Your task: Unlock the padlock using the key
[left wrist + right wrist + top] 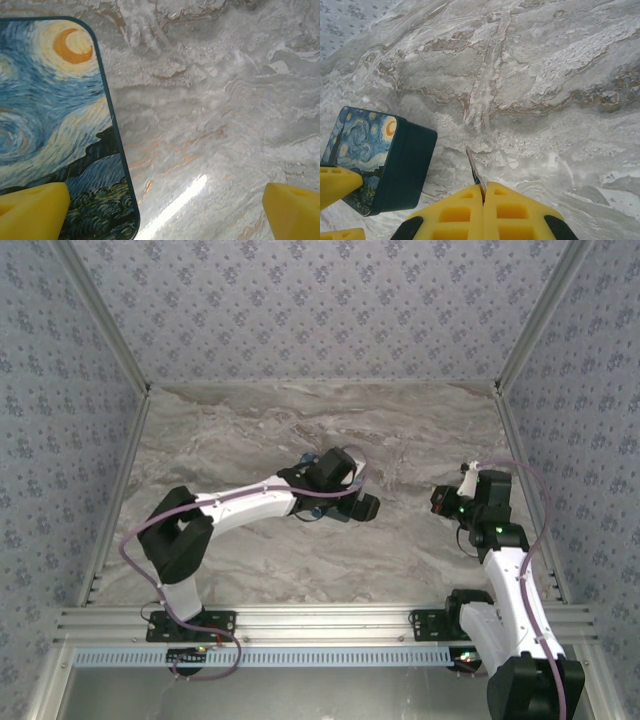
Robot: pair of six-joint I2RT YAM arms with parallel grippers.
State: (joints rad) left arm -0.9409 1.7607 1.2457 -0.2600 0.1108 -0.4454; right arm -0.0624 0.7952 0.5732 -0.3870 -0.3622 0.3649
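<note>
Key [473, 167]: thin, dark metal, blade poking from pinched yellow fingertips [512, 205].
Right hand [483, 189]: clamped on it, above grey marble table [545, 75].
Left hand [165, 215]: spread wide, holding nothing, over corner of rectangular Starry-Night-painted box [50, 125].

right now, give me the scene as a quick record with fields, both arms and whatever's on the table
left end effector: open; one finger over the box's near corner, the other over bare table
right end effector: shut on the key, thin blade poking out past the fingertips
box: Starry Night print, painted face up, resting on the table
table: grey marbled surface
contact between left finger and box: cannot tell
</note>
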